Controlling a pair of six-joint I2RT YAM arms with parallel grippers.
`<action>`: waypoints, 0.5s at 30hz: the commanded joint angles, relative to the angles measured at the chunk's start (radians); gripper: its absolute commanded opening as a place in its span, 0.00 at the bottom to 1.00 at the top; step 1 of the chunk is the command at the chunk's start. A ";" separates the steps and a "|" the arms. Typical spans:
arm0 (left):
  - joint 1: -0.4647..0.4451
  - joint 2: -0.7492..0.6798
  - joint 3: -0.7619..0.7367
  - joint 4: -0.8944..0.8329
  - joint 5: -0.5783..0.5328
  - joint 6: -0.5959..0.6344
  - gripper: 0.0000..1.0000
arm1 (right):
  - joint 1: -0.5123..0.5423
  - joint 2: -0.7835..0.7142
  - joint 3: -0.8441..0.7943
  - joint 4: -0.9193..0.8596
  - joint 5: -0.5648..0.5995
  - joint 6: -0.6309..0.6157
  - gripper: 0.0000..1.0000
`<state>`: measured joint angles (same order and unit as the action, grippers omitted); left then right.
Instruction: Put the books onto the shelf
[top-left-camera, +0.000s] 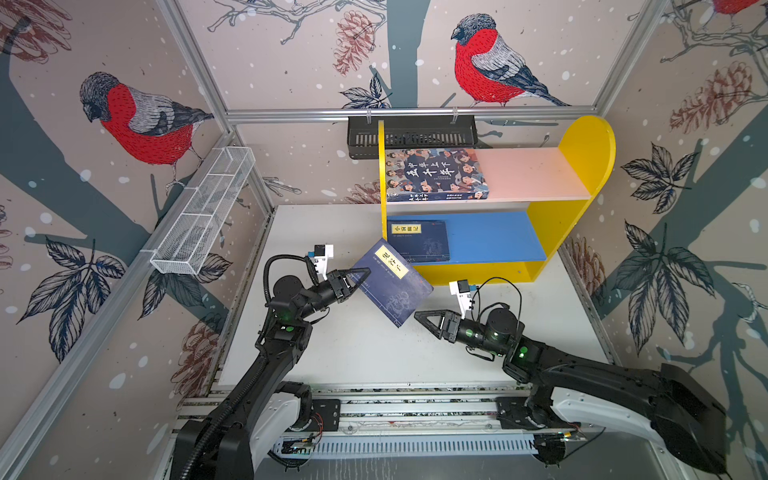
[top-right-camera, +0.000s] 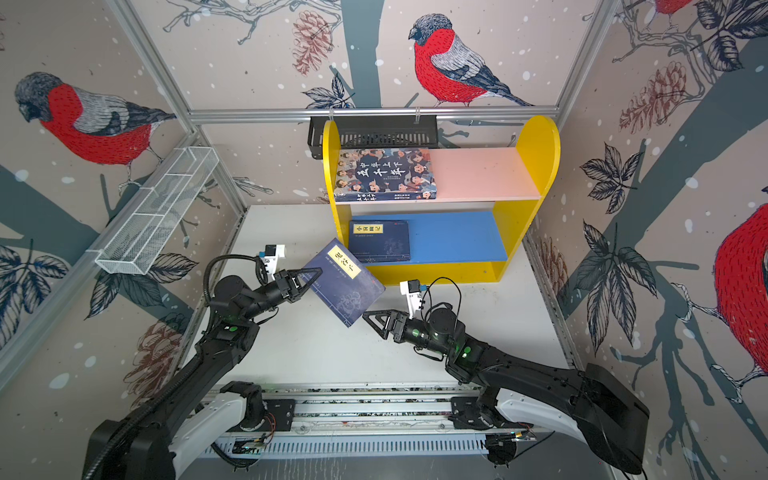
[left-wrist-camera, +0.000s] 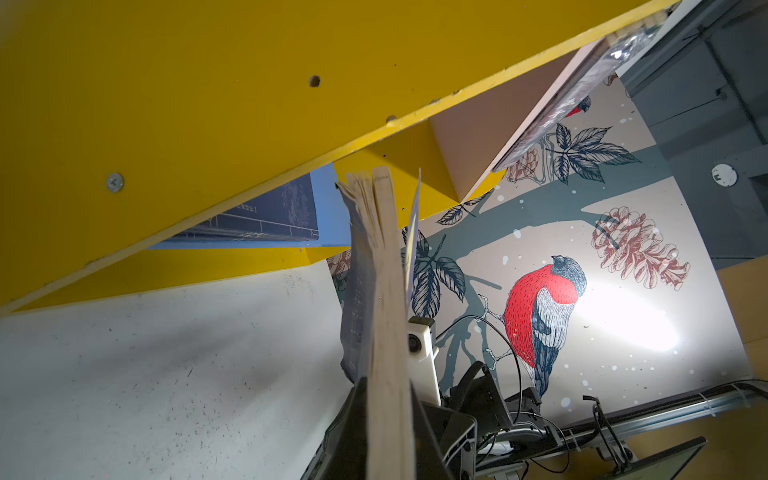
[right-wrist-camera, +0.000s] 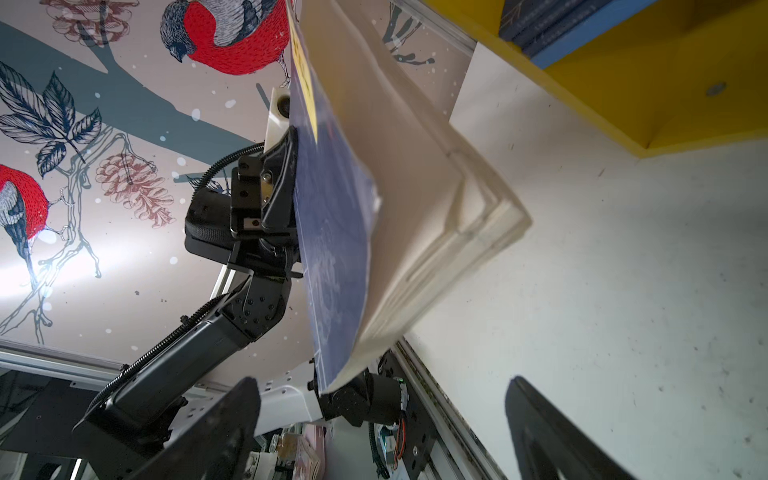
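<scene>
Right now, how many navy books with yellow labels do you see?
2: one navy book held by the left end effector in front of the shelf, another flat on its blue lower board. Others may lie hidden under it.

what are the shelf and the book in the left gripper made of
Shelf: probably painted or laminated board, smooth matte; a pale cut edge and screw head show. Book in the left gripper: paper pages, thin navy cover curling away, likely paperback.
</scene>
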<state>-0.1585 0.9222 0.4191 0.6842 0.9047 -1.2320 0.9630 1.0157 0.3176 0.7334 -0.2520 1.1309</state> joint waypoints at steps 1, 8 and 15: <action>0.001 -0.011 -0.003 0.114 -0.013 -0.032 0.00 | 0.001 0.044 0.003 0.189 0.060 0.031 0.93; -0.003 -0.014 0.001 0.133 -0.014 -0.044 0.00 | -0.015 0.167 0.050 0.343 0.025 0.047 0.92; -0.006 -0.035 -0.025 0.112 -0.018 -0.035 0.00 | -0.044 0.218 0.092 0.401 0.012 0.056 0.91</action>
<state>-0.1619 0.8963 0.3973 0.7277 0.8841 -1.2552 0.9253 1.2274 0.3965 1.0527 -0.2325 1.1786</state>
